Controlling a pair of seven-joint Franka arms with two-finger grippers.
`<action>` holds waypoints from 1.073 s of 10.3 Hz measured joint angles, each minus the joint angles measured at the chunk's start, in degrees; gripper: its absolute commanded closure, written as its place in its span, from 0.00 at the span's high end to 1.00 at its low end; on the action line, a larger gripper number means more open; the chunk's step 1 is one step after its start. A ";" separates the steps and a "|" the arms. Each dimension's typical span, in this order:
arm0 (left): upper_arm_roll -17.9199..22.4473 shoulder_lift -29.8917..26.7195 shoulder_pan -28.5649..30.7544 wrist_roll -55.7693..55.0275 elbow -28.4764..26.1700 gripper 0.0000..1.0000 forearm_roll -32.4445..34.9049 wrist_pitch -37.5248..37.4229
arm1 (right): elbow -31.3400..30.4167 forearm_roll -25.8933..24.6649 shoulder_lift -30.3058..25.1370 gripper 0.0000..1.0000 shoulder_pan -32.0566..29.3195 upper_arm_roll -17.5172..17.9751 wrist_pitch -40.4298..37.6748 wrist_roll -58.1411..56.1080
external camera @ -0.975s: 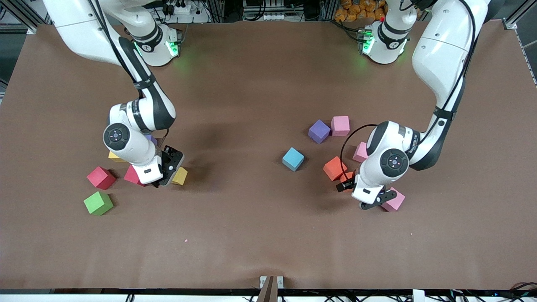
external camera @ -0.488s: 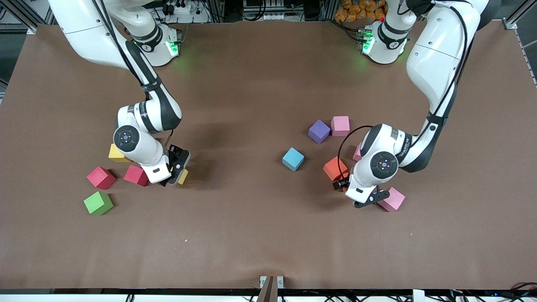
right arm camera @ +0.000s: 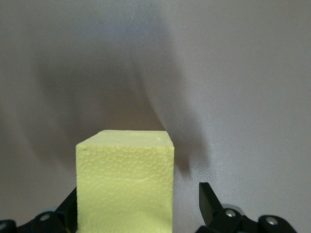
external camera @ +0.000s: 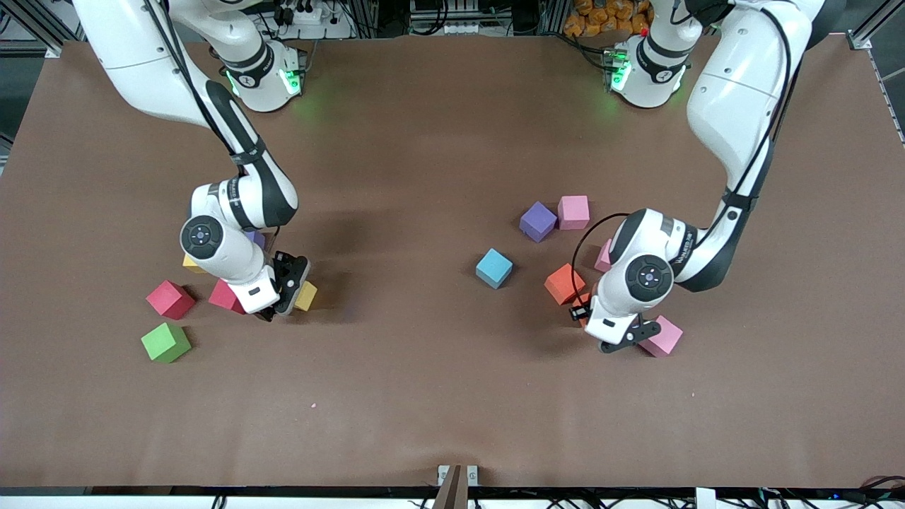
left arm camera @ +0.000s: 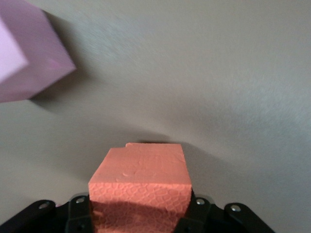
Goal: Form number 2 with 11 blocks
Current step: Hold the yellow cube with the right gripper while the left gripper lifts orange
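The left pincer (external camera: 592,322) is down at the counter (external camera: 424,396) toward the left arm's end, its fingers pressed against both sides of a small orange block (left arm camera: 141,187); in the front view only a sliver of that block (external camera: 581,300) shows beside the wrist. Crowding it are a second orange block (external camera: 564,283) just beside it, a pink block (external camera: 663,336) touching or nearly touching the wrist's camera bracket, and another pink block (external camera: 605,256) half hidden by the arm. The left wrist view shows a pink block (left arm camera: 29,53) near the gripped one. A light blue block (external camera: 493,268) sits alone toward the middle, with a purple block (external camera: 538,221) and a pink block (external camera: 573,212) touching each other farther from the front camera.

The right pincer (external camera: 283,300) is low over a yellow block (right arm camera: 125,182), its fingers spread apart with a clear gap on one side, so nothing is gripped. Beside it lie two red blocks (external camera: 226,295) (external camera: 170,299), a green block (external camera: 166,342), and a yellow block (external camera: 189,266) and a purple block (external camera: 256,237) mostly hidden under the arm. The blocks lie scattered; no number 2 is formed.
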 measured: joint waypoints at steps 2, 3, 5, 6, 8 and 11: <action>-0.07 -3.31 0.09 -4.13 0.13 0.15 0.00 -3.78 | 0.00 0.00 0.02 1.00 0.39 0.10 0.52 0.00; -0.10 -4.90 0.18 -6.14 0.05 0.15 -0.47 -5.51 | 0.00 0.00 0.04 1.00 0.59 0.15 0.78 0.00; -0.04 -8.34 1.89 -8.99 -1.17 0.15 -2.75 -7.02 | 0.00 0.00 0.05 1.00 0.67 0.21 1.14 -0.02; -0.03 -10.38 3.30 -10.21 -2.52 0.16 -4.46 -7.14 | 0.00 0.00 0.08 1.00 0.67 0.22 1.38 -0.03; -0.05 -14.33 5.01 -15.02 -6.28 0.16 -6.85 -7.36 | -0.01 0.00 0.22 0.86 0.67 0.22 1.49 -0.07; -0.29 -19.95 4.98 -22.39 -13.34 0.16 -10.92 -7.39 | 0.00 0.00 0.31 0.57 0.67 0.21 1.65 -0.14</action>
